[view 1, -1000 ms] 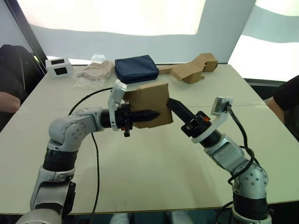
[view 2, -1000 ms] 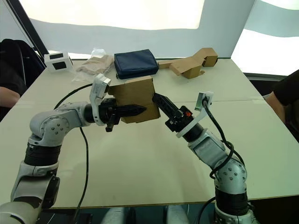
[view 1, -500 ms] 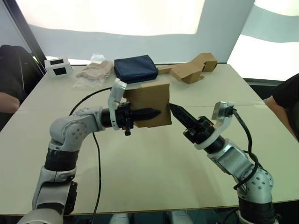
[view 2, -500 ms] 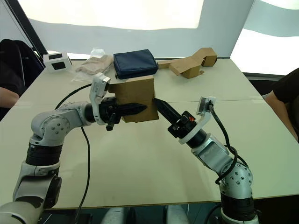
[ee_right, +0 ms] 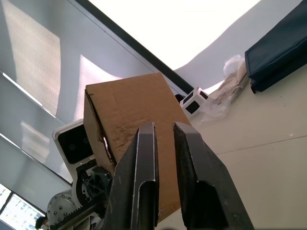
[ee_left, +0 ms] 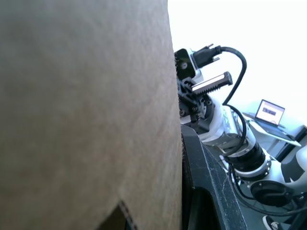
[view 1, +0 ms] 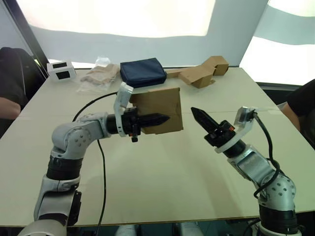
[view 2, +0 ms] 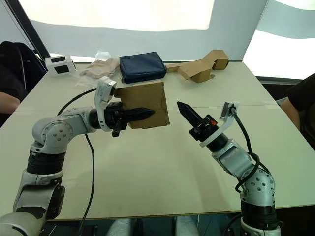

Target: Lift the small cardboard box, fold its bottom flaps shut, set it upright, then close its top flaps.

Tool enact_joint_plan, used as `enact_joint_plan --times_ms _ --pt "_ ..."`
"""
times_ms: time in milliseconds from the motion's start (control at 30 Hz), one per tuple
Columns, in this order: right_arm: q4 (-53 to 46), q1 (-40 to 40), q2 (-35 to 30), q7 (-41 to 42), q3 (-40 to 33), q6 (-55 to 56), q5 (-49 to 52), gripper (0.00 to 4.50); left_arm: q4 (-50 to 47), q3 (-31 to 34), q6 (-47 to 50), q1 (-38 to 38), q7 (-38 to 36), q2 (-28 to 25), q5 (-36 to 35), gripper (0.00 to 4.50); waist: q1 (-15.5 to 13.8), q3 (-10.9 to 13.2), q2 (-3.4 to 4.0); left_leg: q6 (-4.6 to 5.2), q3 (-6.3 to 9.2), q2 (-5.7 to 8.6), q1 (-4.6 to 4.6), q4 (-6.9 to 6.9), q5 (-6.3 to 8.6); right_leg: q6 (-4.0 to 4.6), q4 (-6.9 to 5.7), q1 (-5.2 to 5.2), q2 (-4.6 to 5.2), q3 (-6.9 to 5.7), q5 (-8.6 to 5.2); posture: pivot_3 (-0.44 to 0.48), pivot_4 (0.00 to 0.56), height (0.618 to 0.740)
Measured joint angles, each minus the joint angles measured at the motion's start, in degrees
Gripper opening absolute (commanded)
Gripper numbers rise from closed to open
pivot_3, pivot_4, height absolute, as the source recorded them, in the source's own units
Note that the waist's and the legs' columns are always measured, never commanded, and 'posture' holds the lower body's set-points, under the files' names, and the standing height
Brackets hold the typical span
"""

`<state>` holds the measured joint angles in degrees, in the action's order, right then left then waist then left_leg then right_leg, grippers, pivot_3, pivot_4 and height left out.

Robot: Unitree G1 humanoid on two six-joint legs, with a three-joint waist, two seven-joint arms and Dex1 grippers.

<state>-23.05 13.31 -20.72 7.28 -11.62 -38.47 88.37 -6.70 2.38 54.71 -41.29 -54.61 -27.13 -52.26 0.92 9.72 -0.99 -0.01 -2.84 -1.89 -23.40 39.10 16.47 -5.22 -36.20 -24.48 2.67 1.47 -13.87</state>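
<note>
The small cardboard box [view 1: 162,101] hangs in the air above the middle of the table, plain brown and roughly cube-shaped. My left gripper [view 1: 165,118] is shut on it, one black finger lying across its near face. The box's brown wall [ee_left: 81,105] is close up in the left wrist view. My right gripper [view 1: 194,112] floats to the right of the box, a short gap away, its tips pointing at the box's right side. Its fingers [ee_right: 144,158] are almost together with nothing between them, and the box [ee_right: 129,110] shows beyond them.
At the table's back lie a navy pouch [view 1: 143,72], a bent tan cardboard piece [view 1: 202,73], a clear bag of beige stuff [view 1: 101,74] and a small white device [view 1: 61,70]. A black cable [view 1: 88,105] trails from my left arm. People sit at the left [view 1: 7,105] and right [view 1: 302,105] edges.
My right gripper has drawn back to the right, from touching the box's right side to a short gap away. The left gripper and box have stayed put.
</note>
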Motion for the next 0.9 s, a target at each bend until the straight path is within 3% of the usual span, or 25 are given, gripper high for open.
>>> enact_joint_plan --times_ms 433,600,733,767,900 --pt "-2.1 0.7 1.8 -0.1 6.0 -1.1 -4.0 0.01 0.0 0.2 0.0 0.0 -0.1 0.0 0.0 0.00 -0.1 0.0 0.00 0.00 -0.01 0.01 -0.01 0.01 0.00 0.00 0.01 0.00 0.04 0.00 0.00 0.000 0.150 0.740" --pt "-2.1 0.7 -3.2 1.1 3.0 -1.9 -3.9 0.01 -0.4 -1.4 0.0 -0.1 -0.2 -1.6 1.5 0.00 -0.2 0.0 0.00 0.00 -0.02 0.02 -0.01 0.01 0.00 0.01 0.03 0.00 0.04 0.00 0.00 0.000 0.150 0.740" --pt "-2.3 -1.4 -10.2 3.4 -0.8 -2.8 -6.3 0.01 -0.4 -5.2 -1.3 -2.5 -0.2 -4.8 7.2 0.00 -0.4 0.0 -0.01 0.00 -0.02 0.05 -0.03 0.01 0.00 0.02 0.05 0.00 0.04 0.00 -0.01 0.000 0.150 0.740" --pt "-2.4 -2.7 -13.6 4.7 -1.5 -3.7 -7.8 0.01 0.2 -7.9 -3.4 -4.7 -0.1 -5.8 11.1 0.00 -0.5 0.0 -0.02 0.00 -0.02 0.07 -0.04 0.01 0.00 0.03 0.08 0.01 0.04 0.00 -0.02 0.000 0.150 0.740" --pt "-2.6 -4.2 -17.6 8.2 -2.7 -5.3 -10.7 0.01 5.3 -15.2 -7.9 -11.7 -2.3 -7.8 20.4 0.00 -0.2 0.0 -0.03 0.00 -0.06 0.07 -0.03 0.01 0.00 0.04 0.09 0.01 0.00 0.03 -0.02 0.000 0.150 0.740"
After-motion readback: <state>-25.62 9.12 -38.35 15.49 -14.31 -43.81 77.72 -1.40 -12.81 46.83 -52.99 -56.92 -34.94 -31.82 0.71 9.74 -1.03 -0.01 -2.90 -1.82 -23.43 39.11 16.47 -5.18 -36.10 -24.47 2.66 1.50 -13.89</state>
